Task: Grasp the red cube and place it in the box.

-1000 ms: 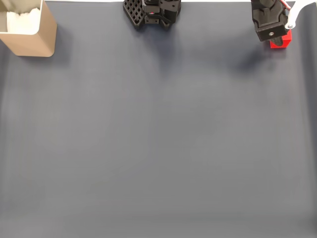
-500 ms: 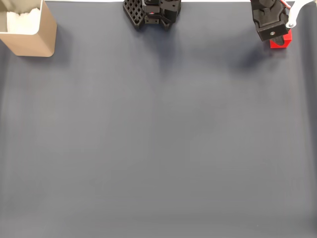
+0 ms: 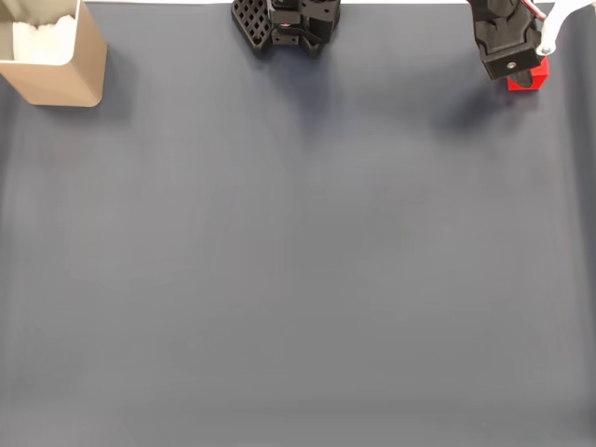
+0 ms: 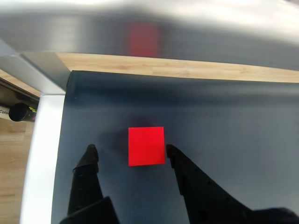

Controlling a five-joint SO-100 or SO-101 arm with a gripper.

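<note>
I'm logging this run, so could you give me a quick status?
Gripper open, fingers either side of the red cube. Cube on the mat, not yet grasped. Box far across, mat between bare.

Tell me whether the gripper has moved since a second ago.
No. In the fixed view the gripper is practically where it was, still covering part of the red cube, which stays put on the mat.

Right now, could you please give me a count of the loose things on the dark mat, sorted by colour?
Red: 1, the red cube, lying on the mat between the fingertips of the open claw.
Tan: 1, the box with white padding inside, at the top left corner in the fixed view.
Total: 2
</note>
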